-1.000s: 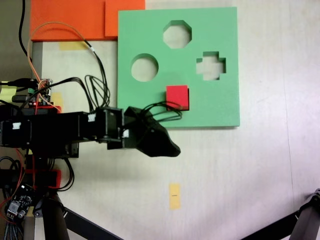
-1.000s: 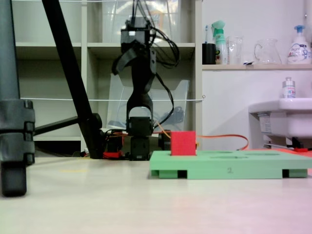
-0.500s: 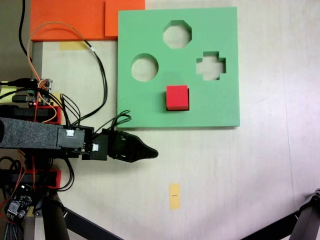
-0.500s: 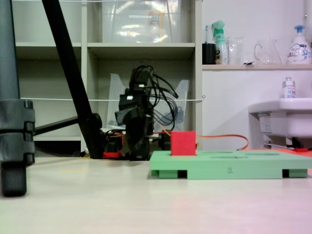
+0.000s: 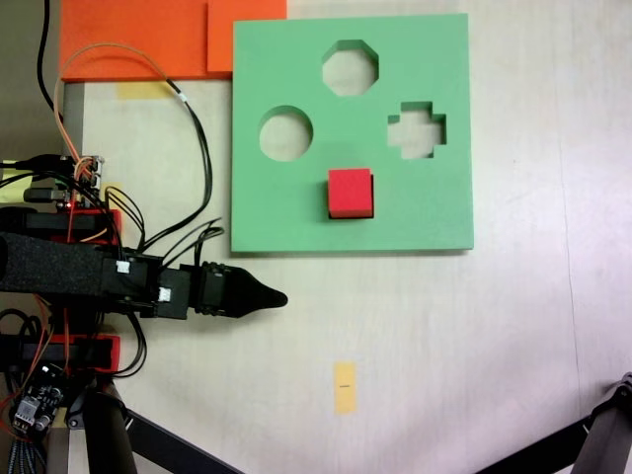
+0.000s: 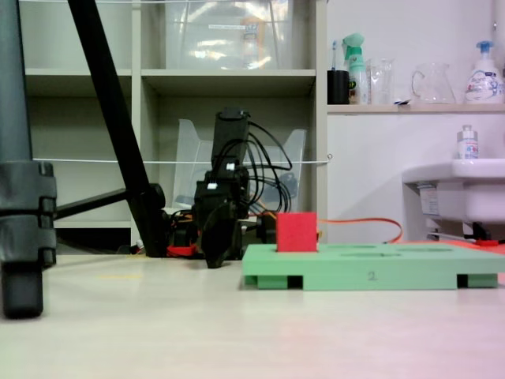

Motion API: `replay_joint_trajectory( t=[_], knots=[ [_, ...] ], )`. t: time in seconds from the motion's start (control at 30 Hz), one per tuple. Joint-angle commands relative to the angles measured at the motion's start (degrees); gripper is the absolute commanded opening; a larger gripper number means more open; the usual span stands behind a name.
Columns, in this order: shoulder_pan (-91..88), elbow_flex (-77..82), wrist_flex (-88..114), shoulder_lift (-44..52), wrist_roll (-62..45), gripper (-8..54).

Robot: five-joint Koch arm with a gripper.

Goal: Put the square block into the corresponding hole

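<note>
Red block [image 5: 350, 192] seated in the square hole [image 5: 372, 195] of the green board [image 5: 296, 212], lower centre of the board as seen from above; a thin dark sliver of the hole visible along the block's right and lower edges. From the low fixed view, block [image 6: 297, 231] standing proud of the board [image 6: 371, 268], upper part well above the surface. Round hole [image 5: 285, 134], octagonal hole [image 5: 351, 67] and cross hole [image 5: 416, 130] open, nothing in them.

Arm lying low and stretched toward the right in the view from above, below the board's lower left corner. Gripper [image 5: 275, 297] off the board, over bare table [image 5: 444, 346], well apart from the block and holding nothing. Jaws tapering to a single dark point, closed. In the low view, gripper [image 6: 215, 259] tip down near the table, just left of the board's edge.

Orange sheets [image 5: 138, 38] at the upper left, touching the board's top left corner. Small yellow tape mark [image 5: 344, 386] on the table below the board. Tripod legs [image 5: 128, 434] at the lower edge.
</note>
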Motion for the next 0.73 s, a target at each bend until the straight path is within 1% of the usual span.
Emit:
replay_joint_trajectory(
  t=[0.0, 0.7],
  knots=[
    [0.09, 4.13, 0.44, 3.69, -0.09, 34.1],
    [0.26, 4.13, 0.53, 3.69, 0.18, 34.6]
  ],
)
